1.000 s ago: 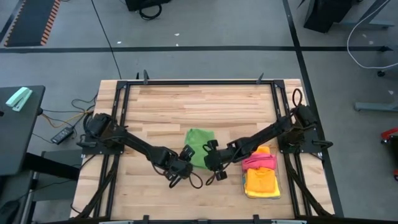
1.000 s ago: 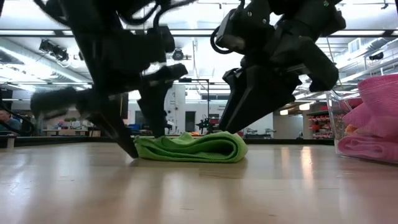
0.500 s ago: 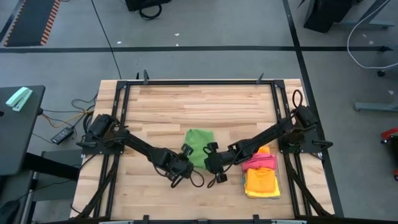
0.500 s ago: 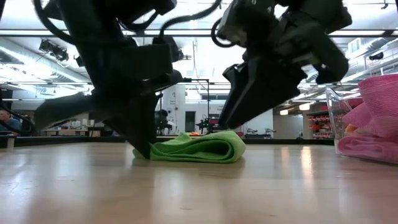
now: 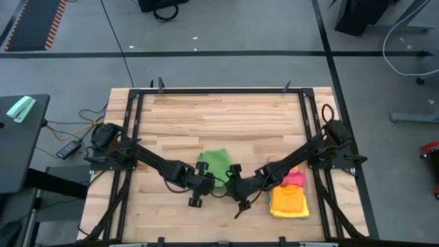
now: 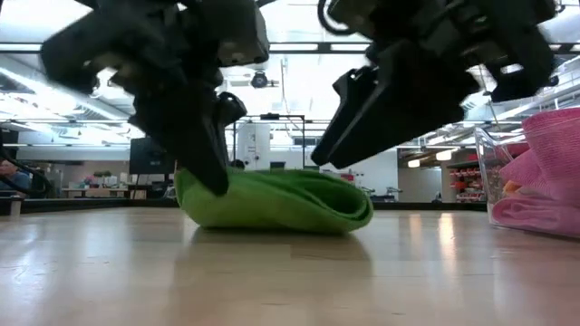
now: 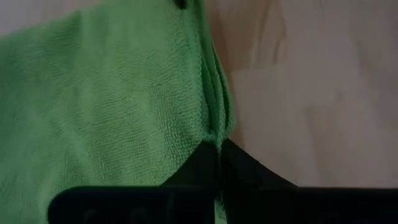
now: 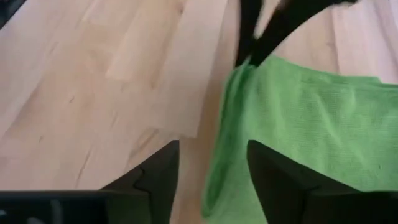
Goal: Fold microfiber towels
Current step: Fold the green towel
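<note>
A green microfiber towel [image 5: 214, 165], folded into several layers, lies at the middle of the table [image 5: 206, 116]. My left gripper [image 5: 204, 180] is at its near left corner, shut on the edge [image 7: 214, 149]. My right gripper [image 5: 232, 185] stands open at the towel's near right side. In the right wrist view the towel's folded edge [image 8: 217, 168] runs between its fingers [image 8: 155, 174]. In the low view this gripper [image 6: 326, 154] hangs a little above the towel [image 6: 299, 204]. Whether it touches the cloth, I cannot tell. My left gripper pinches the green towel's edge [image 7: 216, 127] near a corner between its two fingers, and several layers show there. The fingers slant down from the table's left. That end of the towel [image 6: 195, 186] is raised, while the rest lies slack on the table.
A clear plastic bin [image 5: 302, 206] at the near right holds pink [image 5: 293, 178], orange [image 5: 285, 199] and yellow towels, close beside my right arm. In the low view the bin [image 6: 485, 172] stands at the right. Bare wood lies beyond the green towel toward the far edge.
My left gripper has shut on the towel's near left edge, rolled about its own line and risen a little. That end of the towel has lifted and the cloth has been drawn slightly toward the table's left. My right gripper has come off the towel's top, moving toward the near edge.
</note>
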Robot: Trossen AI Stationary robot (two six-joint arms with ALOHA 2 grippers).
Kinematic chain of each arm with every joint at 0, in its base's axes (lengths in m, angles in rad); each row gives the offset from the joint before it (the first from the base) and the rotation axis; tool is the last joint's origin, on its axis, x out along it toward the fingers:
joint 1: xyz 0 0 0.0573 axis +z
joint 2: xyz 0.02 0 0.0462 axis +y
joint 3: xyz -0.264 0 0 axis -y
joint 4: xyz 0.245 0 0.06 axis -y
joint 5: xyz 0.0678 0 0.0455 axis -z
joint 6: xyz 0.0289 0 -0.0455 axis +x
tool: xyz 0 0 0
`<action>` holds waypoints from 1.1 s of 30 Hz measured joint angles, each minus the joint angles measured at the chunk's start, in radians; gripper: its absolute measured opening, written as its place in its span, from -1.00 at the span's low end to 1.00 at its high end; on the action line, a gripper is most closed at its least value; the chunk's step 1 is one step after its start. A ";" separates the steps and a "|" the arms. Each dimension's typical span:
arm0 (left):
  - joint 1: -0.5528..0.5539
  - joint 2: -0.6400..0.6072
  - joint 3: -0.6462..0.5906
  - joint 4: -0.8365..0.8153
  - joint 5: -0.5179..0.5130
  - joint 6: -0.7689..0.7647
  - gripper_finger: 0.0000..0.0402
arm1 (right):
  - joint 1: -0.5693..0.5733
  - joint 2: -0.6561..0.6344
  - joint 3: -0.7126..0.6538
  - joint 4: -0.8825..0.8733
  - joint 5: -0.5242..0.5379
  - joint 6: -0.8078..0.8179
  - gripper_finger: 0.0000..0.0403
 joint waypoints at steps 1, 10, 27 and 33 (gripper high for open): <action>0.000 -0.005 0.000 0.003 0.001 -0.033 -0.91 | 0.010 0.005 0.000 -0.002 0.011 0.000 0.00; -0.016 -0.006 0.000 0.045 -0.003 -0.203 -0.94 | 0.073 0.076 0.014 0.063 0.240 -0.050 0.35; -0.019 -0.006 0.000 0.069 -0.014 -0.284 -0.89 | 0.045 0.130 0.013 -0.038 0.300 -0.103 0.19; -0.026 -0.006 0.000 0.053 -0.028 -0.289 -0.84 | 0.046 0.130 0.013 -0.043 0.244 -0.100 -0.32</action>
